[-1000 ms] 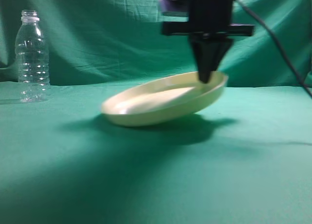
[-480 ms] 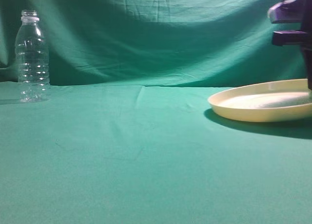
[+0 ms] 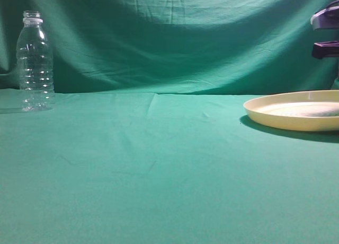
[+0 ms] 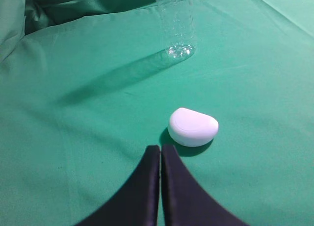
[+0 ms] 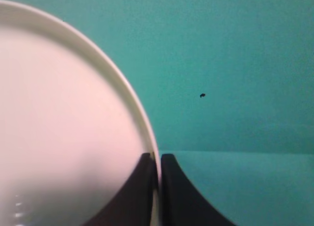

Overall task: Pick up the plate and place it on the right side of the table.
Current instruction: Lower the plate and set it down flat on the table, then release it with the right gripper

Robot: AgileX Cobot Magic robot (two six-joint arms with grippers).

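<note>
The cream-yellow plate (image 3: 296, 114) is at the far right of the teal-green table (image 3: 159, 164), low over or on the cloth, partly cut off by the frame edge. In the right wrist view the plate (image 5: 64, 123) fills the left side. My right gripper (image 5: 157, 159) is shut on the plate's rim, one finger inside and one outside. Only part of the right arm's body (image 3: 326, 34) shows in the exterior view above the plate. My left gripper (image 4: 160, 150) is shut and empty, low over the cloth.
A clear ribbed plastic bottle (image 3: 35, 61) stands at the far left; its base also shows in the left wrist view (image 4: 177, 34). A small white rounded object (image 4: 193, 127) lies just ahead of the left gripper. A draped green backdrop (image 3: 175, 37) rises behind the table.
My right gripper carried the plate from the table's middle, where it hung tilted, to the far right. The plate is now level and lower. The bottle has not moved.
</note>
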